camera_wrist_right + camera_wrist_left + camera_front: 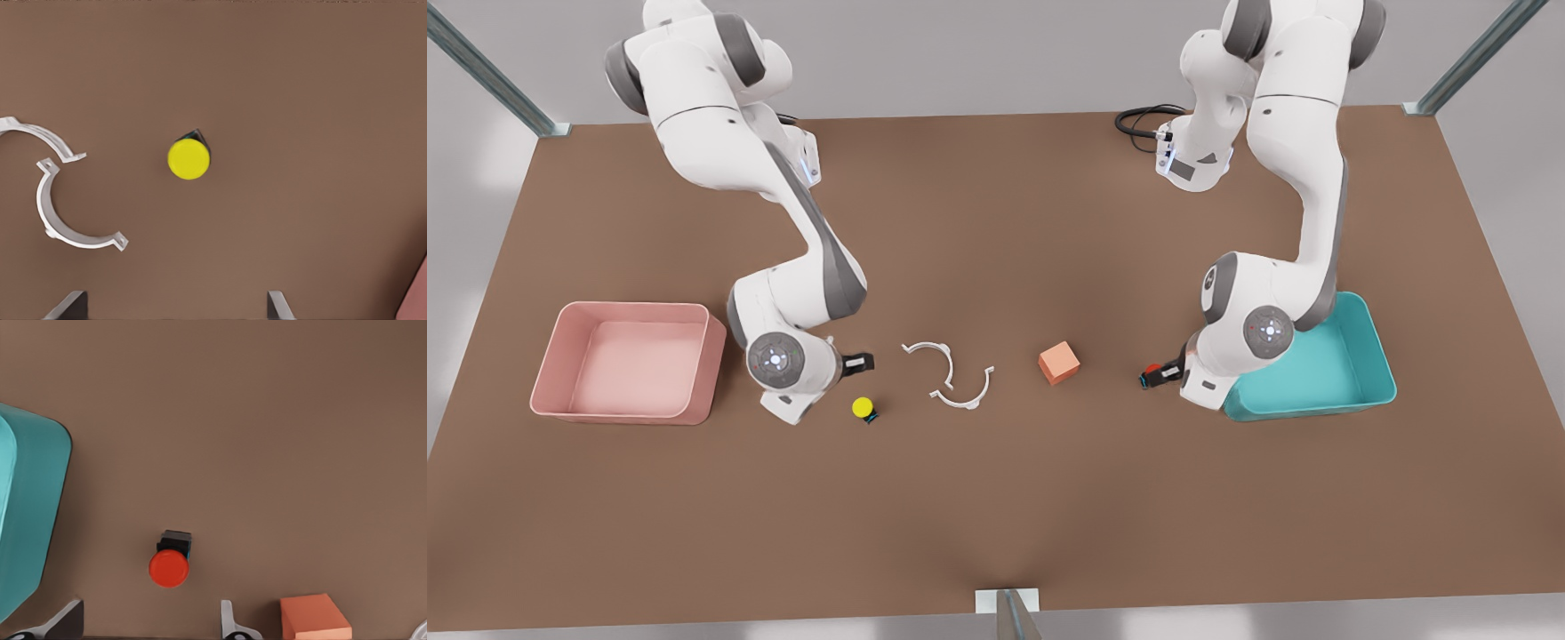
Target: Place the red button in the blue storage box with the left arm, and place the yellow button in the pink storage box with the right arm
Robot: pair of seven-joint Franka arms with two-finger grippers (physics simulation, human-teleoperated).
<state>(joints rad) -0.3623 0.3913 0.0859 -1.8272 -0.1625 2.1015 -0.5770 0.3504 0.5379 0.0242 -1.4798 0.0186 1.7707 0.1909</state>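
Meanwhile both arms bend low: left hand (1158, 377) spread over the red button (169, 567), right hand (860, 363) spread near the yellow button (189, 159).

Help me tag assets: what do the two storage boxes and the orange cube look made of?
The pink storage box and blue storage box: likely smooth moulded plastic, with thin rims and rounded corners. The orange cube: matte, evenly coloured, sharp-edged; plastic or painted wood, unclear.

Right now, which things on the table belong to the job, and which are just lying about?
Job: small red-capped push button; teal-blue plastic tub; small yellow-capped push button; pale pink plastic tub.

Lying about: salmon-orange cube; two white curved plastic clamp halves.
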